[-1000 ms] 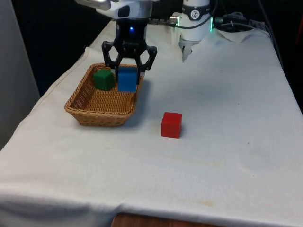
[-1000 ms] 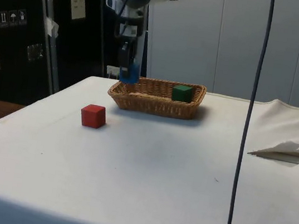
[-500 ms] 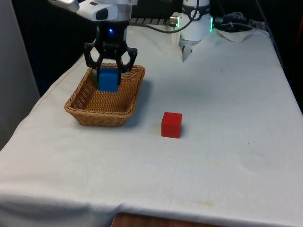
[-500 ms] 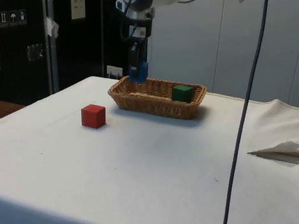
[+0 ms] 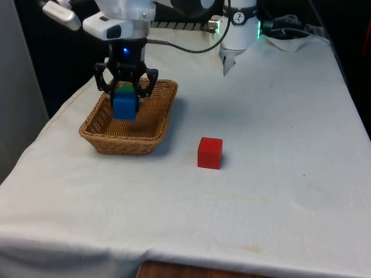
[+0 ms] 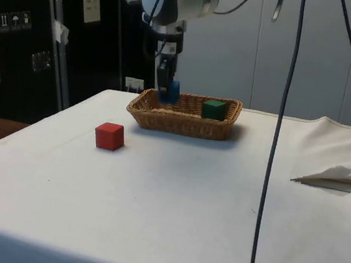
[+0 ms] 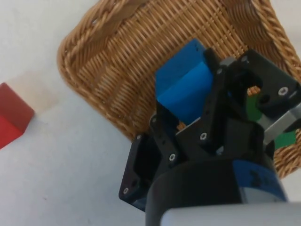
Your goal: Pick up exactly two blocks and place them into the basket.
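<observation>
My gripper (image 5: 124, 99) hangs over the wicker basket (image 5: 99, 134), shut on a blue block (image 5: 124, 106). In the side view the blue block (image 6: 170, 91) sits at the basket's rim height, inside the basket (image 6: 183, 122). The wrist view has the blue block (image 7: 182, 87) clamped between the black fingers (image 7: 162, 129) above the woven floor of the basket (image 7: 117, 70). A green block (image 6: 214, 109) lies in the basket's far end, mostly hidden behind the gripper in the front view. A red block (image 5: 210, 153) rests on the cloth to the front view's right of the basket.
The red block (image 6: 109, 136) stands alone on the white cloth, a short way from the basket. Crumpled cloth and cables (image 5: 290, 32) lie near the robot's base at the far end. A cable (image 6: 280, 121) hangs down through the side view.
The gripper has carried the blue block towards the front view's left, from the basket's right rim to over its middle, and lowered it. The green and red blocks stayed put.
</observation>
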Controlling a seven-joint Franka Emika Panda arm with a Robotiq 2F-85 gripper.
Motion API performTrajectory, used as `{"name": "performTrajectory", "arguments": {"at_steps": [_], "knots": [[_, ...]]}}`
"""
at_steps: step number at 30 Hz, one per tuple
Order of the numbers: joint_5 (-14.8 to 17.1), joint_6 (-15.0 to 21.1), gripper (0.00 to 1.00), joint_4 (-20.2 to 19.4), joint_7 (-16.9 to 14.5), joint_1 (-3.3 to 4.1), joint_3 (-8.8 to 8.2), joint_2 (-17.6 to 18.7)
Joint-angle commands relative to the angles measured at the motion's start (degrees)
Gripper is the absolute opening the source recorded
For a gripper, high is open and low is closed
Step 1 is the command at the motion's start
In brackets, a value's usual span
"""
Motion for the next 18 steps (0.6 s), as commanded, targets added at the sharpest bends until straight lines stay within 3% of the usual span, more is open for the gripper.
{"name": "performTrajectory", "arguments": {"at_steps": [1,9,10,11,16,17,18], "knots": [[0.97,0.69,0.02,0.06,-0.92,-0.74,0.63,0.52],[4.98,0.97,0.02,-0.34,-3.32,-0.74,0.74,2.41],[4.35,0.46,0.02,-0.23,-2.75,-0.23,0.06,2.35],[5.39,0.97,0.02,-0.40,-3.55,-0.74,0.80,2.58],[7.85,0.63,0.02,-0.23,-4.98,-0.69,0.86,3.78],[7.51,0.46,0.02,-0.29,-4.53,-0.23,0.23,3.90],[8.19,0.57,0.02,-0.23,-5.16,-0.69,0.80,3.95]]}}
